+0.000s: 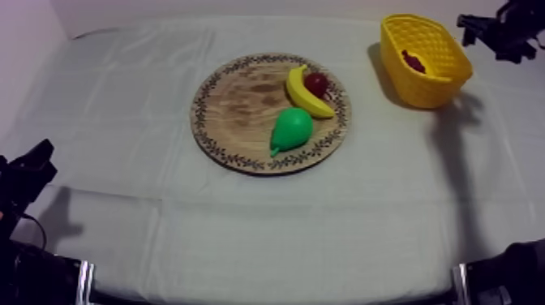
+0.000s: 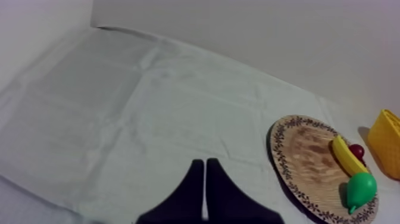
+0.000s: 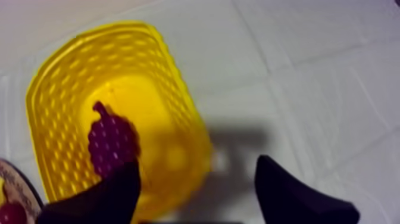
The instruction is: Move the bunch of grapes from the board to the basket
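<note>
Place: a lab-like robot test bench.
Table: wrinkled grey-white cloth (image 1: 162,219) over it.
Wall: bare pale wall (image 2: 268,36), far side.
Props: plastic toy fruit (image 1: 292,128) on a round wooden board with a patterned rim (image 1: 235,113); yellow lattice basket (image 1: 434,85), far right.
Rig: black robot arms (image 1: 24,178) near left, far right.

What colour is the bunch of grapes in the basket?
Dark purple; the bunch of grapes shows best in the right wrist view, inside the yellow basket.

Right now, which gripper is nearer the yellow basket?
Right. The right gripper hangs open by the rim of the yellow basket, which holds the bunch of grapes. The left gripper sits shut at the table's opposite side, beyond the wooden board.
</note>
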### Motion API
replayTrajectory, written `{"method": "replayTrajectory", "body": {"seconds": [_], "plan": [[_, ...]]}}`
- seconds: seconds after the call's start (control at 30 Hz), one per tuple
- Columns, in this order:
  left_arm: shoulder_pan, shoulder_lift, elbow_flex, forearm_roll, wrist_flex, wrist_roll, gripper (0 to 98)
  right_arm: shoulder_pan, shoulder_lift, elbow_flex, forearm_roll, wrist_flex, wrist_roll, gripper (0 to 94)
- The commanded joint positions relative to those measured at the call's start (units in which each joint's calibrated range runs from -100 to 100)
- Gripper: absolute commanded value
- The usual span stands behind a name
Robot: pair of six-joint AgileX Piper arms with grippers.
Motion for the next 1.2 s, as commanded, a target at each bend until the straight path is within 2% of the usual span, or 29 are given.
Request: {"method": "replayTrajectory", "body": {"seconds": [0.0,0.23,0.53,0.73,0.97,1.17], "plan": [[-0.02,0.0,0.03,0.02,0.0,0.0,0.1,-0.06,-7.34,7.61,-0.18,-0.4,0.39,48.0],[-0.02,0.0,0.03,0.02,0.0,0.0,0.1,-2.12,-21.65,23.47,-0.75,-0.81,1.9,34.6],[-0.02,0.0,0.03,0.02,0.0,-0.01,0.1,-6.34,-38.69,39.36,0.54,1.04,1.11,16.8],[-0.02,0.0,0.03,0.02,0.0,-0.02,0.1,-7.21,-49.37,47.2,0.56,0.69,1.29,4.6],[-0.02,0.0,0.03,0.02,0.0,0.0,0.1,-8.44,-63.43,54.55,0.44,-0.11,2.54,0.9],[-0.02,0.0,0.03,0.02,0.0,-0.04,0.1,-8.7,-76.9,57.86,-2.11,1.54,5.3,0.6]]}}
